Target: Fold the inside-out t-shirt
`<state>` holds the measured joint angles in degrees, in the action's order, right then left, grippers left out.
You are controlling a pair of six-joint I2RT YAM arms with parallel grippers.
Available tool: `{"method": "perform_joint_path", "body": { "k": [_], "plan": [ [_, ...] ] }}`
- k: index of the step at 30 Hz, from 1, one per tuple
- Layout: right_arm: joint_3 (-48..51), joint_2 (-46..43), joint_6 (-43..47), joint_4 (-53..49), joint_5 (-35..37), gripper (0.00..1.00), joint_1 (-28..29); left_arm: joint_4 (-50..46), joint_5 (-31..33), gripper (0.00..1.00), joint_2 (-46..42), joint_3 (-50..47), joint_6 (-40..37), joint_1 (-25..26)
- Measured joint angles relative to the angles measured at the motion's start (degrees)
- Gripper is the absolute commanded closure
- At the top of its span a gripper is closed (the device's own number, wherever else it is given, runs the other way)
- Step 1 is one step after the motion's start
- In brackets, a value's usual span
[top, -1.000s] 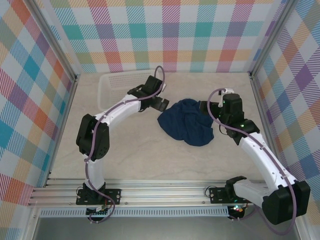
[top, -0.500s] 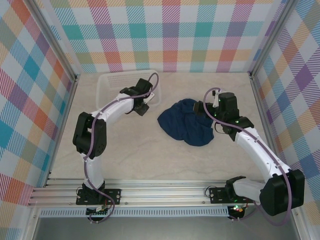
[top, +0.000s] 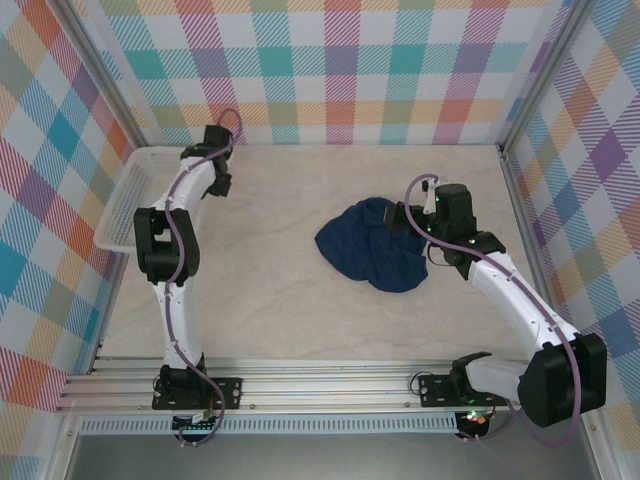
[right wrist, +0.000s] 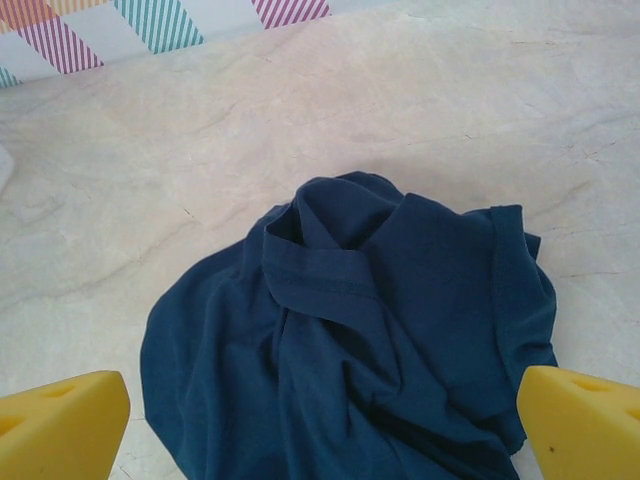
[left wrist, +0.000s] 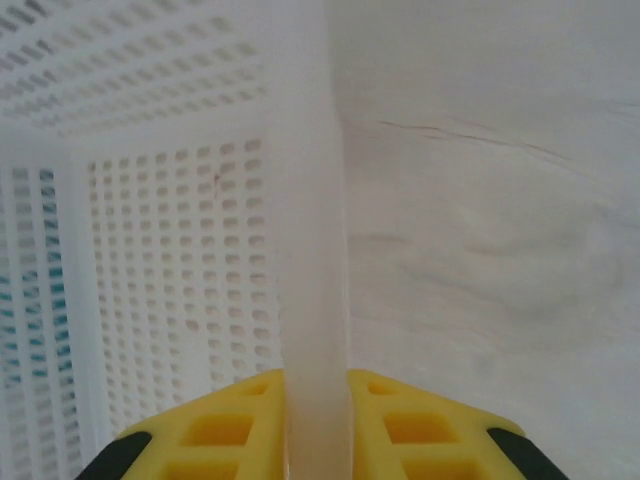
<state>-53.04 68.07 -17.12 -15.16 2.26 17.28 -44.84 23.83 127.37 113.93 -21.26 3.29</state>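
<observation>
T-shirt (top: 372,250): dark navy, lay crumpled in a rounded heap on the table (top: 280,300), right of centre and toward the far side; a hemmed edge ran across its top folds.
Right gripper (right wrist: 320,440): wide open, one yellow finger (right wrist: 60,425) at each lower corner of the wrist view, with the heap between and beyond them. Neither finger was touching the cloth and nothing was held.
Right gripper, place: at the far right edge of the heap, pointing left over it.
Left gripper (left wrist: 316,415): closed on the rim of the white basket (top: 125,200). The plastic edge ran straight up between the two yellow fingers, both pressed against it, with no gap wider than the rim itself.
White basket: slotted plastic, at the far left of the table against the checked left wall. It looked tilted, its open side facing up, and was held at its far right corner.
T-shirt and basket: well apart, with bare table between them.
</observation>
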Motion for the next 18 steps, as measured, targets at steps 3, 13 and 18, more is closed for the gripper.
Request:
{"method": "perform_joint_path", "body": {
  "k": [3,13,18],
  "plan": [
    [-0.1,0.4,0.0,0.0,0.0,0.01,0.0,-1.2,0.7,0.81,5.2,8.4,0.4,-2.2],
    [-3.0,10.4,0.0,-2.1,-0.9,0.01,0.1,0.1,3.5,0.35,22.6,33.9,-3.8,-2.5],
    [-9.6,20.9,1.7,-5.6,2.0,0.05,-0.4,-2.4,-5.4,0.28,19.5,31.7,2.8,-1.9]
  ]
}}
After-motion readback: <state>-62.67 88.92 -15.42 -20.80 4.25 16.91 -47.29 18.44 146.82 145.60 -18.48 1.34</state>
